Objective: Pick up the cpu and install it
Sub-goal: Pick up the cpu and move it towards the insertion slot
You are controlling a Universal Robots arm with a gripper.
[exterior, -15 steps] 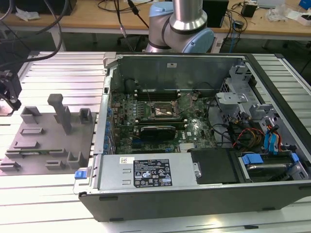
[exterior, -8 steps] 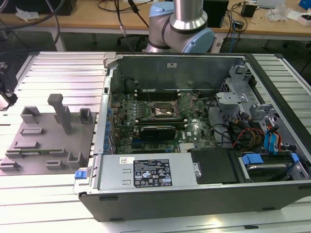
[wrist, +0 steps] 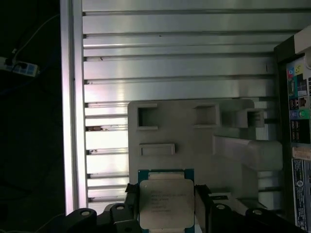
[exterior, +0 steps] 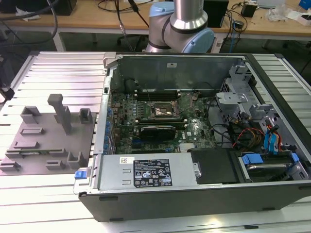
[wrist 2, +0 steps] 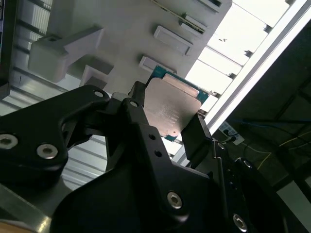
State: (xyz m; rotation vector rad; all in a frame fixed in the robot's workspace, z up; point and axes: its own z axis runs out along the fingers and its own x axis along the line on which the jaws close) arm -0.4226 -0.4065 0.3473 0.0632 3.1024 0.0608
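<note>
my jaws are clenched on the cpu [wrist: 166,203], one pressing each of two opposite edges. its silvery lid is turned toward my wrist cameras and a thin green rim shows past the metal. holding it by the edges keeps pressure off the lid and leaves the underside free, which i judge is why the grip sits this way. in both wrist views the cpu overlaps the grey fixture plate [wrist: 194,145], but it is held off to the plate's left, outside the exterior view. it looks large against the plate's slots, so i take it to be raised clear of the plate rather than resting in a pocket, though i cannot see the gap itself.

the plate lies flat on the slatted aluminium table [wrist: 170,48]. its tall post and pockets look made to keep parts in known spots. the open computer case [exterior: 194,194] stands just beside the plate, on the exterior view's right of it. the socket [exterior: 163,110] on the motherboard is inside that case, well apart from the plate, so the cpu is not yet installed.

my wrist points down beside the plate, cameras looking along the jaws toward the table. the arm [exterior: 187,19], pale blue and silver, rises behind the case, well apart from the plate.
</note>
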